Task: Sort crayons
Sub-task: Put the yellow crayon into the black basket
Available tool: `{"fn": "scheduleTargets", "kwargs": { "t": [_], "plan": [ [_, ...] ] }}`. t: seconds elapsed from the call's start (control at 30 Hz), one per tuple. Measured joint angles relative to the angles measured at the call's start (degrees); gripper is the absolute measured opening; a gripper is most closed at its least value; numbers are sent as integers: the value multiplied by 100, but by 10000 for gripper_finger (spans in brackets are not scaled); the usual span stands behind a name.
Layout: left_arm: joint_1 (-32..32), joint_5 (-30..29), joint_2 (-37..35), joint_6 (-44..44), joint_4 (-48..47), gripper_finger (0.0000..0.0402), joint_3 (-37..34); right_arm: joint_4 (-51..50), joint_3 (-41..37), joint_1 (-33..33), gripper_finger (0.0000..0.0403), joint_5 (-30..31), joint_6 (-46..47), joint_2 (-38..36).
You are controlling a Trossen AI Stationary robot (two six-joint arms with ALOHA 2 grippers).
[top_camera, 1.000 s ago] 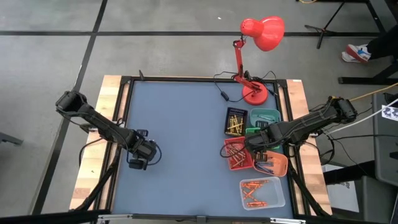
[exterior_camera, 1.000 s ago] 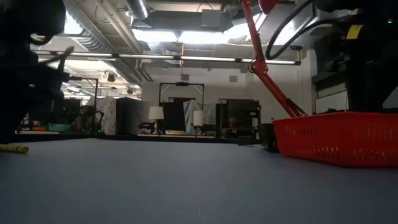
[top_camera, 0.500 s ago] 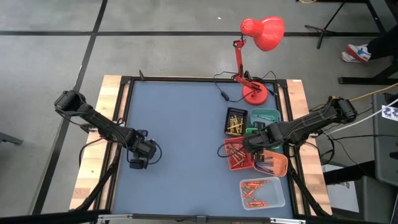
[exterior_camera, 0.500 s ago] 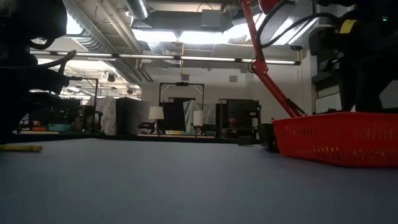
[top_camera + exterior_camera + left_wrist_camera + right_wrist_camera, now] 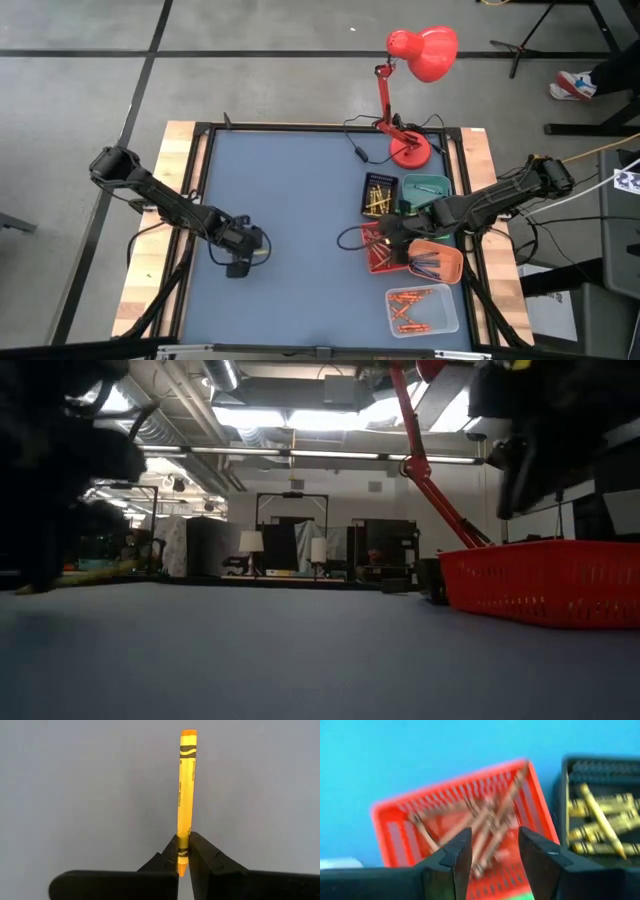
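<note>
Directly under the right gripper point(image 5: 492, 851), jaws part open and empty: a red basket point(image 5: 390, 815) holding a loose tangle of reddish crayons point(image 5: 487, 822). Just beside those jaws, a black tray point(image 5: 570, 775) packed with yellow crayons point(image 5: 600, 817). Near the same gripper point(image 5: 392, 232) from above: a green tray point(image 5: 428, 185), contents too small to tell; an orange tray point(image 5: 440, 262) with a few dark sticks, colour uncertain; farther out, a clear tray point(image 5: 425, 308) of orange crayons point(image 5: 410, 305).

Well apart, on the other side of the blue counter point(image 5: 290, 200): left gripper point(image 5: 182, 857), jaws pinched shut on one end of a yellow crayon point(image 5: 185, 790), the rest pointing straight out ahead over bare counter. Gripped end's tip showing past the fingers. From above, this gripper point(image 5: 240, 262) only a dark lump, crayon barely visible. At counter height, both arms just dark blurs, basket point(image 5: 545, 585) cut off at the edge.
</note>
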Motion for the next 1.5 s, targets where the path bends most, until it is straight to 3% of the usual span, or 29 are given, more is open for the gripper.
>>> {"fn": "scheduleTargets", "kwargs": {
  "t": [0.13,0.3,0.5,0.63,0.73,1.1,1.23,1.5],
  "plan": [
    [-1,-259,-1,232,1266,5,-7,857,0,1,159,1,-24,2],
    [1,-1288,-6,949,3044,5,-4,2150,-2,1,159,-1,-690,2],
    [21,-2518,-11,2419,4915,6,0,4079,-2,1,159,88,-1820,29],
    [144,-2634,-13,3365,5950,6,0,5463,0,-17,159,376,-2384,199],
    [246,-2636,-15,3596,6468,6,4,6275,0,-93,159,301,-2697,406],
    [340,-2627,-19,3606,6759,6,7,8218,3,-578,159,-99,-2852,1417],
    [340,-2627,-19,3607,6759,6,7,8378,170,-650,159,-488,-2852,1691],
    [340,-2625,-19,3607,6758,6,7,8340,758,-646,159,-554,-2854,2163]
  ]
}}
